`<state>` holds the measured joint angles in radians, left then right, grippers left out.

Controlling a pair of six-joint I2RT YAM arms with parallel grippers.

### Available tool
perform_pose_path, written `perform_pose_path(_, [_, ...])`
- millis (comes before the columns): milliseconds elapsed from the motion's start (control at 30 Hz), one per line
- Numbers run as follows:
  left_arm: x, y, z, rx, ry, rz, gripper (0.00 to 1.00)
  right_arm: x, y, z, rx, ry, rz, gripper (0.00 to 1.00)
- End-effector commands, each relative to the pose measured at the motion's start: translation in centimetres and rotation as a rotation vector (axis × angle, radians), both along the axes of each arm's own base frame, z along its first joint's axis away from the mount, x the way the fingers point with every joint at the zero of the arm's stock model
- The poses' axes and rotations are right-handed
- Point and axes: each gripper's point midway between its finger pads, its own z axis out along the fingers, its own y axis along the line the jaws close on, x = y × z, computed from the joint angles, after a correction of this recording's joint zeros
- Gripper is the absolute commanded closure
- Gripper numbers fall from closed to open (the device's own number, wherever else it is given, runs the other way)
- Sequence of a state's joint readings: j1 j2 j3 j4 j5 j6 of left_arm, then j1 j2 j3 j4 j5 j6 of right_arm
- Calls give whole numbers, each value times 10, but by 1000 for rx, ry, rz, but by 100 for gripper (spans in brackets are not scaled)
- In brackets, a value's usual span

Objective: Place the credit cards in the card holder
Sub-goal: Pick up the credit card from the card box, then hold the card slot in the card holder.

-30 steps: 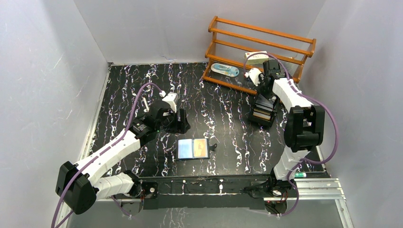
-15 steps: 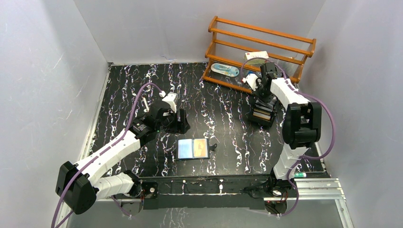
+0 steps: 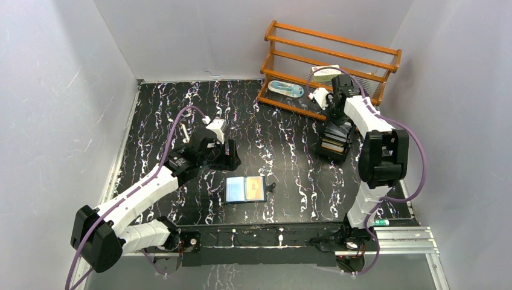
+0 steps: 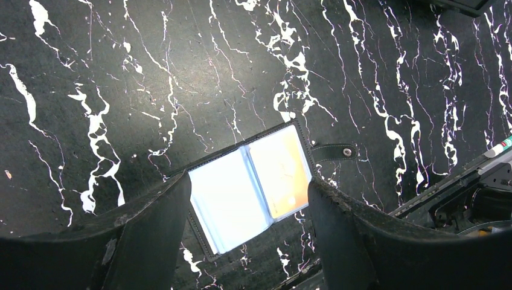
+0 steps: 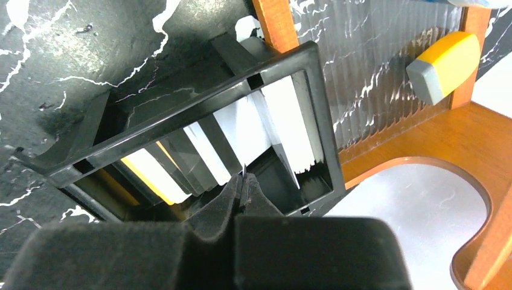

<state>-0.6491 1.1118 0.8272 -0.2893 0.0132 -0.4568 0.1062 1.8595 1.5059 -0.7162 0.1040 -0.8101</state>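
Top external: the card holder (image 3: 245, 189) lies open near the table (image 3: 290, 157) edge.

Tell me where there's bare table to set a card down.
Bare table lies between the wallet and the box, and at far left beyond the left end effector. It is crowded far right, around box and rack.

I have the left gripper (image 4: 247, 184) angled down with its jaws spread wide, while the right gripper (image 5: 243, 183), reached far forward, points down with jaws pressed together.
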Motion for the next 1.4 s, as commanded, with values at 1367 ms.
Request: perform_pose_path(1367, [-33,21,-63,-218,443,176,42,-166,276,145,1206,107,-270,100])
